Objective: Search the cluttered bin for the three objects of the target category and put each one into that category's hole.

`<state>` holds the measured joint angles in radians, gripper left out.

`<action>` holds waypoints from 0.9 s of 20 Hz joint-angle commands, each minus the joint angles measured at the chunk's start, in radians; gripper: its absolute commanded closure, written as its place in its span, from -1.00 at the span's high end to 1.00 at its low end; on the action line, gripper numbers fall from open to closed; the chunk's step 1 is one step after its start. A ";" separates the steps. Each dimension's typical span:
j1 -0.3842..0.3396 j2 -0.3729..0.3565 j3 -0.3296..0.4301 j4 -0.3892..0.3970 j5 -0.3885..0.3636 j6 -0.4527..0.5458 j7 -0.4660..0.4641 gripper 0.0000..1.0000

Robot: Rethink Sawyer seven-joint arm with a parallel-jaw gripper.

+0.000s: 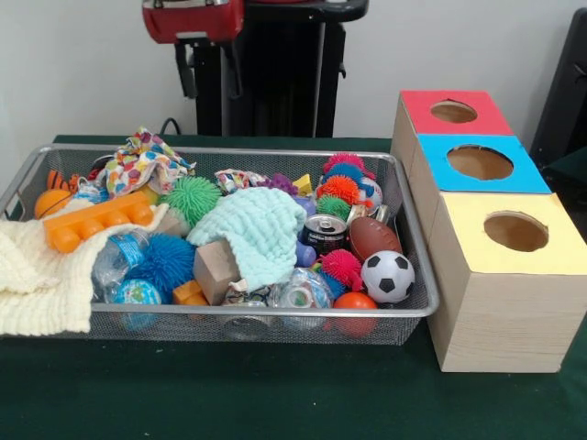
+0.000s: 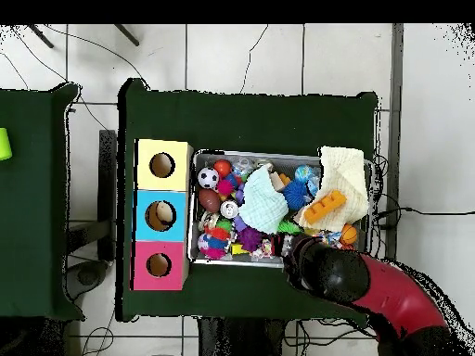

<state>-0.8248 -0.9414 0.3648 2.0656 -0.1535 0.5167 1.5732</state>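
The silver mesh bin (image 1: 275,312) sits mid-table, full of clutter; it also shows in the overhead view (image 2: 278,154). One multicoloured printed rag (image 1: 142,163) lies on top at its far left corner. A smaller patterned scrap (image 1: 237,180) lies at the far middle, half buried. I cannot pick out a third one. The yellow-topped box's hole (image 1: 515,231) is to the right of the bin, nearest the camera, and shows in the overhead view (image 2: 162,165). My gripper (image 1: 211,78) hangs under the red arm end, high above the middle of the bin's far side. In the overhead view it shows as the black end of the arm.
A blue-topped box (image 1: 480,162) and a red-topped box (image 1: 453,112) stand behind the yellow one. A cream knitted cloth (image 1: 32,270) drapes over the bin's left rim. A mint knitted cloth (image 1: 257,229), an orange block (image 1: 96,220), spiky balls, a can (image 1: 324,234) and a soccer ball (image 1: 387,275) fill the bin.
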 commanded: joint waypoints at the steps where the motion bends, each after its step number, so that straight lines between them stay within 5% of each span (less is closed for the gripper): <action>1: -0.070 0.076 0.147 -0.110 -0.139 0.027 -0.227 1.00; 10: -0.043 0.116 0.135 -0.129 -0.280 -0.036 -0.129 1.00; 18: -0.046 0.167 0.144 -0.125 -0.331 -0.076 -0.082 1.00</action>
<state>-0.8700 -0.8350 0.4251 2.0001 -0.4033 0.5041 1.5732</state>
